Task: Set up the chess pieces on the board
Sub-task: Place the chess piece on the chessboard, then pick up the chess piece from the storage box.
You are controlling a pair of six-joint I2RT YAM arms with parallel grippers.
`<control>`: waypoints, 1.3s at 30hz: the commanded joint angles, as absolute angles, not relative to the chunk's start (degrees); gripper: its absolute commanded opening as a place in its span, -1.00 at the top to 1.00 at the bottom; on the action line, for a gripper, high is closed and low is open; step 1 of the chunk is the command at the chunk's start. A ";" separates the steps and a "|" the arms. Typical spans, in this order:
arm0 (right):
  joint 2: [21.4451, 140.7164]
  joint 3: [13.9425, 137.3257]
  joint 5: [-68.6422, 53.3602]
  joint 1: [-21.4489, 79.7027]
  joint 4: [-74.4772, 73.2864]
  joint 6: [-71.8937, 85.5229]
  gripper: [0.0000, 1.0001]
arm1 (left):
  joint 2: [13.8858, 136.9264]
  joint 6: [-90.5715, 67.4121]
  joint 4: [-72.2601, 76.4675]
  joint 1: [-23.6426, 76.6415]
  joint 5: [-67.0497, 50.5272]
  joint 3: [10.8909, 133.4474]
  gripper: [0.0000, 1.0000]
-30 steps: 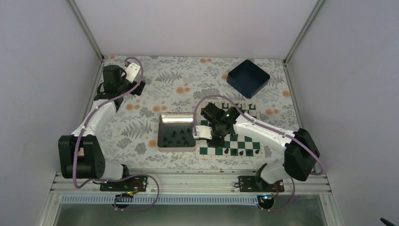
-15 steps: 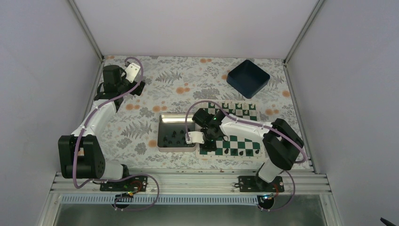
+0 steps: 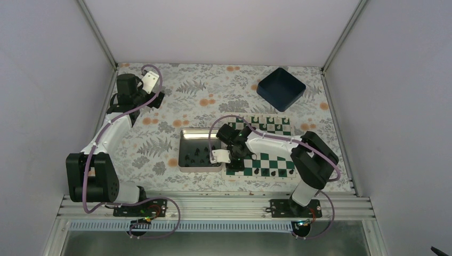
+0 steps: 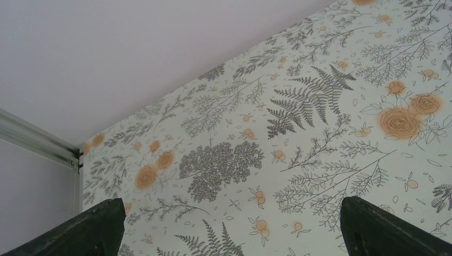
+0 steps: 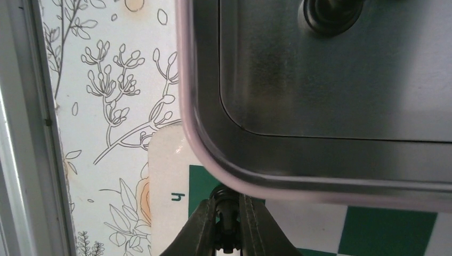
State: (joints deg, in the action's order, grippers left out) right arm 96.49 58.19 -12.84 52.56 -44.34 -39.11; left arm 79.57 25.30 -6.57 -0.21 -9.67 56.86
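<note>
the right gripper [image 5: 228,205] hangs low over the near left corner of the board [image 3: 276,159], its fingers [image 5: 200,229] drawn narrow and pinching a small black piece [image 5: 228,217] between their tips. the piece is slim, so the jaws have to stand almost together to hold it at all. it is gripped right at the tips, probably so it can be stood on a square without the fingers knocking its neighbours. in the wrist view a green square and the board's white border lie just under the piece, and the rounded corner of the silver tin [image 5: 298,160] sits close above. whether the piece already touches the board cannot be told

tin and board lie side by side, which makes for a short carry. the other chess pieces [image 3: 198,154] lie loose in the tin, and some already stand along the board's near and far edges. the near row looks only part filled, so the setup seems midway, with this piece about to be set down

the left gripper [image 4: 232,224] has its fingers spread wide and holds nothing. it hangs over the floral cloth [image 4: 298,133] at the far left of the table, well apart from the board, likely to leave the right arm room. a blue bin [image 3: 281,88] stands beyond the board's far right corner
</note>
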 commanded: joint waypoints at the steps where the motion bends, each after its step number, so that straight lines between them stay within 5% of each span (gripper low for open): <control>1: 98.36 57.99 -12.36 53.17 -43.69 -39.83 0.79 | 80.07 25.83 -6.72 -0.26 -10.27 57.35 -1.00; 10: 99.13 58.70 -12.45 53.09 -44.57 -40.12 0.72 | 80.03 25.84 -6.68 -0.22 -10.49 57.38 -1.00; 22: 91.53 65.97 -10.92 53.14 -50.83 -39.55 0.24 | 80.24 26.10 -6.33 -0.26 -10.22 57.22 -1.00; 39: 109.90 86.30 -8.42 55.74 -53.62 -42.51 0.38 | 78.77 26.10 -6.29 -0.25 -10.25 56.89 -1.00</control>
State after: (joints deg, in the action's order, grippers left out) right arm 107.00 84.84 -9.56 55.13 -51.59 -41.06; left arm 79.57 25.32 -6.57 -0.21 -9.69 56.86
